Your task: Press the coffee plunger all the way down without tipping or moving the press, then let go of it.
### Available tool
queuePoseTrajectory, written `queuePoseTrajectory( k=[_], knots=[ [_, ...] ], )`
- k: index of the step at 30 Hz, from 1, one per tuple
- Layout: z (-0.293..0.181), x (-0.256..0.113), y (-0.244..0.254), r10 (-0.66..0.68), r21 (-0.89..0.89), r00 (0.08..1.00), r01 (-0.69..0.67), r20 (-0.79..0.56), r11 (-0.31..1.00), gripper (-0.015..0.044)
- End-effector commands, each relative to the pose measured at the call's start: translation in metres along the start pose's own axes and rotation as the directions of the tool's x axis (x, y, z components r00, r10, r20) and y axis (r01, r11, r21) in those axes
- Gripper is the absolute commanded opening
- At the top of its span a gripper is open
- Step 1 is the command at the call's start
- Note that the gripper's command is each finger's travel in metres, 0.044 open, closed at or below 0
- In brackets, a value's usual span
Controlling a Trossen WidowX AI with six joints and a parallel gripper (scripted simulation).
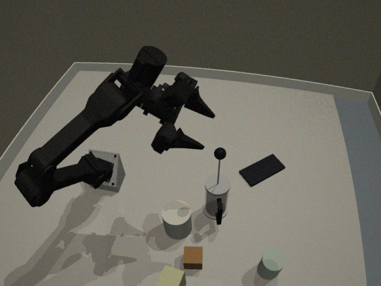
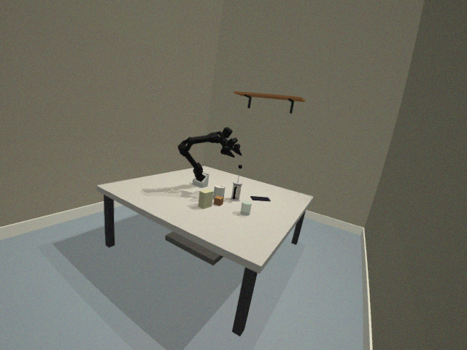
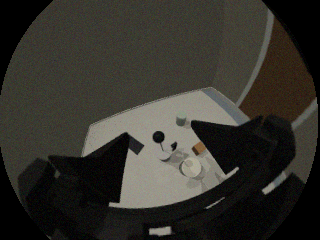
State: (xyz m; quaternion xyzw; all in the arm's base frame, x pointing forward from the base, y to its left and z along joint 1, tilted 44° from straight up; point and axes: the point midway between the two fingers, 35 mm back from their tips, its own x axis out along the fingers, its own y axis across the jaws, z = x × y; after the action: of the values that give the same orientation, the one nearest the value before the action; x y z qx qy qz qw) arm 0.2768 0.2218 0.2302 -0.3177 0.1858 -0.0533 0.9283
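The coffee press [image 1: 212,198] [image 2: 236,191] [image 3: 165,155] stands upright on the table, its black handle on the near side in the top view. Its plunger is up: the thin rod rises high above the lid and ends in a black ball knob [image 1: 219,153] [image 2: 240,166] [image 3: 158,136]. My gripper [image 1: 209,131] [image 2: 237,154] [image 3: 161,129] is open and empty, up in the air above the knob's height. Its fingers slant down toward the press. In the wrist view the knob shows between the two fingertips, farther off; nothing touches it.
A white cylinder [image 1: 176,220] [image 2: 219,191] [image 3: 191,167] stands close beside the press. An orange-brown block [image 1: 193,257], a yellow block [image 1: 171,277] and a pale green cylinder [image 1: 271,264] stand nearer the front. A flat dark slab [image 1: 262,170] lies on the press's other side.
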Motion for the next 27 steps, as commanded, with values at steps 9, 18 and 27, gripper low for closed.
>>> queuePoseTrajectory(
  k=[9,18,27],
  knots=[
    [-0.047,0.025,0.005,-0.026,-0.103,1.0,0.025,-0.005,0.994,0.044],
    [-0.046,0.03,0.004,-0.027,-0.101,1.0,0.026,-0.007,0.994,0.044],
    [-0.046,0.045,0.004,-0.027,-0.1,1.0,0.026,-0.008,0.995,0.044]
  ],
)
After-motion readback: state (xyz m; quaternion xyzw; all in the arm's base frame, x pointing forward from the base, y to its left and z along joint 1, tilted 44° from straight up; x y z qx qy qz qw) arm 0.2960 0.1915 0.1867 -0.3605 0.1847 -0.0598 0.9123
